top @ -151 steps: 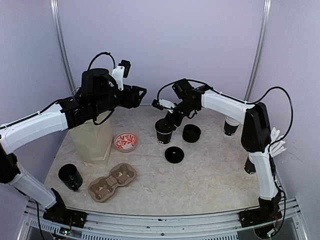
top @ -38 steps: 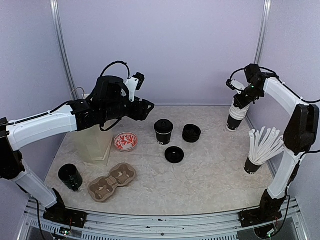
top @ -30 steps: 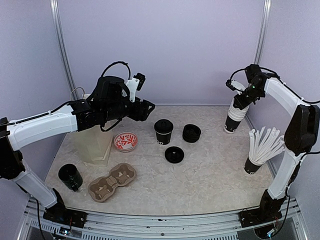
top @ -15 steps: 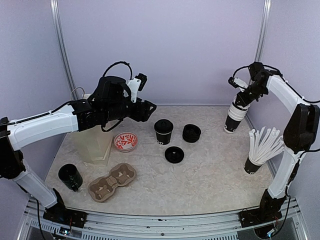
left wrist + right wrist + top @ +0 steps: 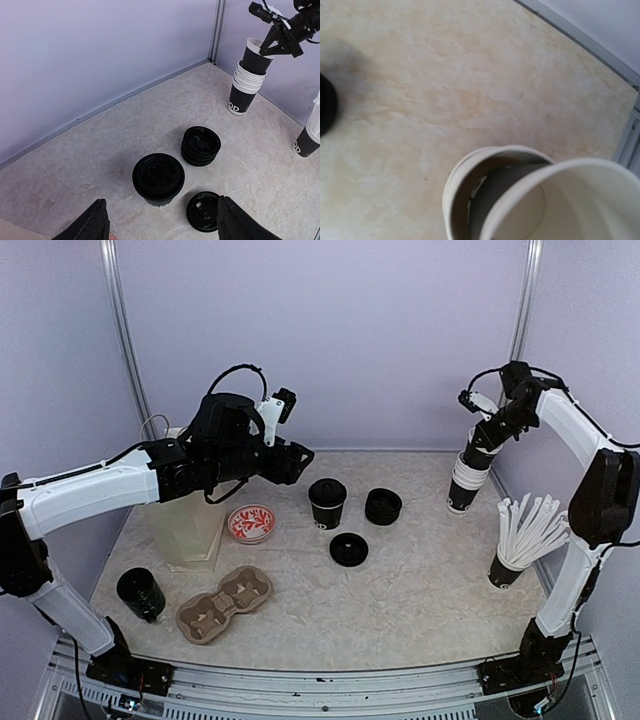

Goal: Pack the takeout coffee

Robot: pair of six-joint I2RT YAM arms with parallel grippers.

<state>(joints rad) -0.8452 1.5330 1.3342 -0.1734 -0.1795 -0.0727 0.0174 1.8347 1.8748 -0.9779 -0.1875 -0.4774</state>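
Note:
The takeout coffee (image 5: pixel 327 502) is a black cup with its black lid on, standing mid-table; the left wrist view looks down on the takeout coffee (image 5: pixel 158 179). My left gripper (image 5: pixel 290 462) hovers above and to the left of it, open and empty, with the cup showing between its fingertips (image 5: pixel 95 222). My right gripper (image 5: pixel 488 432) is at the back right, shut on the rim of a black paper cup (image 5: pixel 255 56) held tilted just above the nested stack (image 5: pixel 462 485). The right wrist view shows that cup's white inside (image 5: pixel 580 205) over the stack's rim (image 5: pixel 455 190).
A pile of black lids (image 5: pixel 383 506) and a single lid (image 5: pixel 348 549) lie right of the coffee. A red-patterned dish (image 5: pixel 251 523), a pale bag (image 5: pixel 190 525), a cardboard cup carrier (image 5: pixel 224 603) and a black cup (image 5: pixel 141 594) stand left. A cup of white sticks (image 5: pixel 520 540) stands right.
My right arm left the coffee cup, went to the stack at the back right, and has drawn its top cup up and out. My left gripper crept slightly right.

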